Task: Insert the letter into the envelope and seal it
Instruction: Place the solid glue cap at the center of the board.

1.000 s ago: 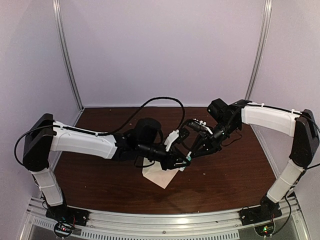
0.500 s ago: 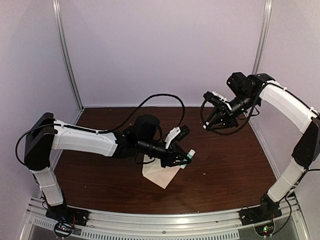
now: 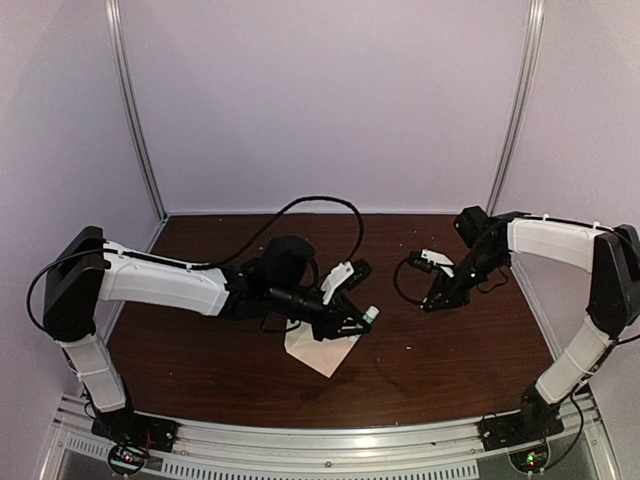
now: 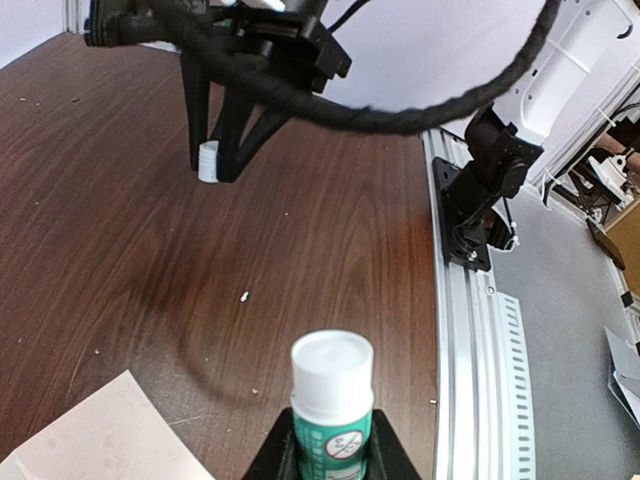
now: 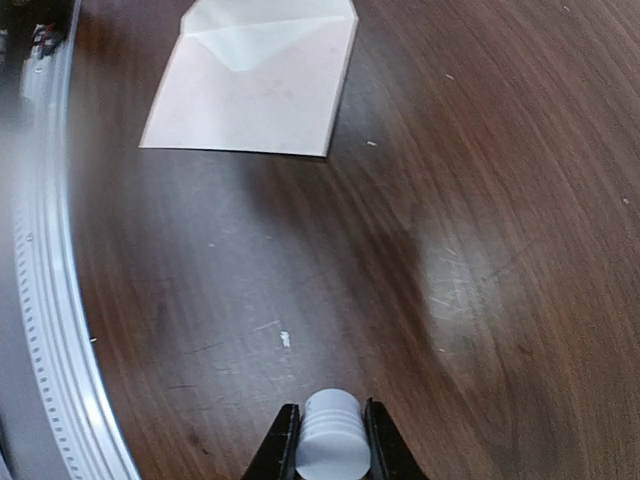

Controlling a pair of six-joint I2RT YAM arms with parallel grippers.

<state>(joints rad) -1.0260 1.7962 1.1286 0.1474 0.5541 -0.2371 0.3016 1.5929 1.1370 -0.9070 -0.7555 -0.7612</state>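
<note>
Now the sealing step looks to be in hand, judging by what the arms carry. The left gripper (image 3: 358,322) is closed narrow around a glue stick (image 4: 332,398). The stick's white tip is bare and pokes out past the fingers, well above the middle of the table (image 3: 460,360). The right gripper (image 3: 432,302) hangs well apart to the right, pinching the small white cap (image 5: 331,440) between its fingers.

The envelope (image 5: 255,88) lies flat on the wood, just under and beside the left gripper. Its triangular flap (image 5: 262,38) shows in the right wrist view, though it is unclear whether the flap lies open or folded down. The letter shows nowhere as a separate sheet, so it is probably inside, but the pictures cannot confirm that.

The next move likely calls for tipping the glue tip down onto the flap's edge and drawing it along. Nothing pins the light paper, so it may slide under the stroke; the right gripper might need to steady it
</note>
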